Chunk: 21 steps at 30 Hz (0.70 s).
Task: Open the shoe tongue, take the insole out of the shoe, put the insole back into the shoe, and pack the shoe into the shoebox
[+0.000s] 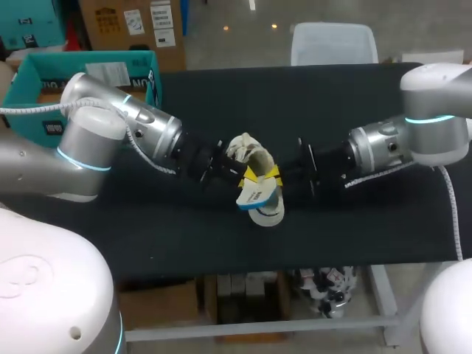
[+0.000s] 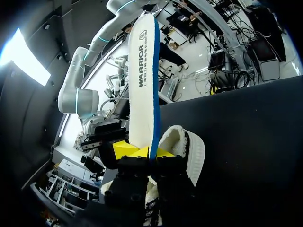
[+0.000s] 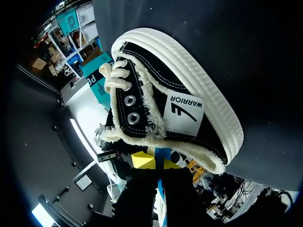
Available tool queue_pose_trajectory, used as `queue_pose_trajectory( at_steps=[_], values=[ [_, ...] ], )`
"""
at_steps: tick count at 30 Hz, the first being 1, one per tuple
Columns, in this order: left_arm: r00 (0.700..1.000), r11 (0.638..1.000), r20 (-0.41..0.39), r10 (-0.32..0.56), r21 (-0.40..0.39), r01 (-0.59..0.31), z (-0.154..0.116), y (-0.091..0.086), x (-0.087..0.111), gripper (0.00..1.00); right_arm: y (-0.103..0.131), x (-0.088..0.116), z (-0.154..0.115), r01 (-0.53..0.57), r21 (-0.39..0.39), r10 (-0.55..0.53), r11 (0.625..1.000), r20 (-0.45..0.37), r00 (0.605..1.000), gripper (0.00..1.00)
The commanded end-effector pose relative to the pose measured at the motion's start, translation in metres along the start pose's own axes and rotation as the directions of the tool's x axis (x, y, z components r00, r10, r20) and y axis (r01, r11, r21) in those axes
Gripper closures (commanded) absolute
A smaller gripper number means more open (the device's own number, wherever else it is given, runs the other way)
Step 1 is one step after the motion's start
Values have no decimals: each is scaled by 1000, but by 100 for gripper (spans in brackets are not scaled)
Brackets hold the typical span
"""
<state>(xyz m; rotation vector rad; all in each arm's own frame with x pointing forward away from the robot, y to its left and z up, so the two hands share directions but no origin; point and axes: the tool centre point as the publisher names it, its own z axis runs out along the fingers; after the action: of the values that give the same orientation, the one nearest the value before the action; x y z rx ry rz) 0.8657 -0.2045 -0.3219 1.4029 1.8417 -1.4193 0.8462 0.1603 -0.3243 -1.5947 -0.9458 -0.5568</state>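
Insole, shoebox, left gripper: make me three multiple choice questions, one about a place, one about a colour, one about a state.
1. In the head view, where is the shoebox?
A) between the grippers
B) at the far left
C) at the far right

2. What colour is the edge of the insole?
A) red
B) green
C) blue

3. What state is the left gripper in?
A) open, holding nothing
B) shut on the insole
C) shut on the shoebox

Answers:
1. B: the head view shows the teal box at the far left.
2. C: a blue rim runs along the white insole.
3. B: in the left wrist view, both yellow tips press the insole from two sides.
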Motion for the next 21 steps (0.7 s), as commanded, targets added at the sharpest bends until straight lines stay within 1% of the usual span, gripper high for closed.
queue_pose_trajectory(
  at_steps=[1, 3, 9, 13, 16, 21],
  values=[
    [1000, 1000, -19, 10, -1, -10, 9, 7, -7, 100, -4, -1, 2, 8, 0, -8, 1000, 15, 1000, 100],
    [999, 1000, -31, 9, -8, -9, 11, 9, -7, 100, -2, -2, 2, 4, 7, -5, 1000, 27, 1000, 100],
    [999, 1000, -33, 12, -23, -12, 12, 11, -7, 100, 10, -4, 3, -24, 49, 21, 998, 67, 998, 100],
    [999, 999, -25, 19, -28, -20, 10, 11, -5, 100, 19, -5, 4, -65, 50, 60, 997, 96, 994, 100],
    [999, 999, -29, 31, -38, -32, 8, 11, -4, 100, 23, -4, 5, -79, 51, 73, 996, 114, 991, 100],
    [998, 999, -43, 37, -31, -38, 10, 15, 0, 100, 29, -3, 6, -91, 47, 83, 995, 148, 985, 100]
  ],
)
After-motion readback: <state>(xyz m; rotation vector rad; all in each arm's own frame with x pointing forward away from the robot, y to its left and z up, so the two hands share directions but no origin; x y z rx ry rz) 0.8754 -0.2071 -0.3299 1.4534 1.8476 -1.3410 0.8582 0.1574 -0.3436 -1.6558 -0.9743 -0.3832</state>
